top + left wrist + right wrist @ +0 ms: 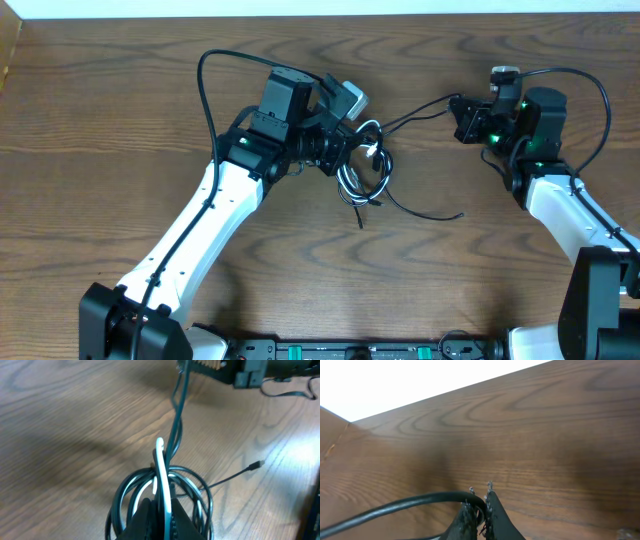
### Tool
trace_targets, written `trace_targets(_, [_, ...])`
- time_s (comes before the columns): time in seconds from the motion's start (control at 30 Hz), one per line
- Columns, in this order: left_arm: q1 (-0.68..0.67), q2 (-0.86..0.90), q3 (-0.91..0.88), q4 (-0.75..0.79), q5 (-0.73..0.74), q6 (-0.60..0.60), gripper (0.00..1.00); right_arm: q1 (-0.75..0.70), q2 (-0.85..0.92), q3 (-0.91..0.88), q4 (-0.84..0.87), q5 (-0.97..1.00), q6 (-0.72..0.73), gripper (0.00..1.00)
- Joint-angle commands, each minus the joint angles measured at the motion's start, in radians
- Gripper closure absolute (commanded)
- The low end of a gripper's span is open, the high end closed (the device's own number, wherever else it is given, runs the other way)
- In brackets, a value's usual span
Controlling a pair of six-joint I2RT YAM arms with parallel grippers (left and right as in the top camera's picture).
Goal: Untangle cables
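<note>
Above the table [120, 100], left gripper [340, 155] tight on tangled cables [161, 467], right gripper [479, 502] tight on one black cable [410, 502].

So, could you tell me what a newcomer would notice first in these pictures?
The knot of black and white cables at the centre of the table, pinched in the left claw. Next, one black cable stretched from it rightward to the right claw, shut on it. A loose black end trails nearby.

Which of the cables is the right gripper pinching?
The black cable stretched from the coil to the right gripper. The white cable sits in the coil at the left gripper; the other black cable ends free.
</note>
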Motion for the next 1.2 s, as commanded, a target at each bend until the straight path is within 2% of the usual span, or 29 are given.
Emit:
trace_targets(0.0, [0.025, -0.016, 0.008, -0.018, -0.12, -0.029, 0.92, -0.045, 0.001, 0.005, 0.017, 0.11, 0.013, 0.99])
trace_targets(0.17, [0.025, -0.016, 0.008, -0.017, -0.253, -0.107, 0.93, -0.045, 0.001, 0.005, 0.076, -0.024, 0.013, 0.99])
trace_targets(0.27, [0.025, -0.016, 0.008, -0.017, -0.274, -0.132, 0.93, -0.045, 0.001, 0.005, 0.141, -0.147, 0.013, 0.99])
trace_targets(0.57, [0.025, -0.016, 0.008, -0.021, -0.355, -0.157, 0.93, -0.043, 0.001, 0.005, 0.448, -0.602, 0.014, 0.99])
trace_targets(0.6, [0.025, -0.016, 0.008, -0.022, -0.355, -0.159, 0.92, -0.038, 0.001, 0.005, 0.543, -0.681, 0.057, 0.99])
trace_targets(0.83, [0.025, -0.016, 0.008, -0.024, -0.355, -0.159, 0.92, -0.006, 0.001, 0.005, 0.833, -0.795, 0.238, 0.99])
trace_targets(1.0, [0.025, -0.016, 0.008, -0.024, -0.355, -0.161, 0.93, 0.037, 0.001, 0.005, 1.025, -0.806, 0.361, 0.99])
trace_targets(1.17, [0.025, -0.016, 0.008, 0.02, -0.425, -0.311, 0.93, 0.099, 0.001, 0.006, 1.11, -0.805, 0.372, 0.99])
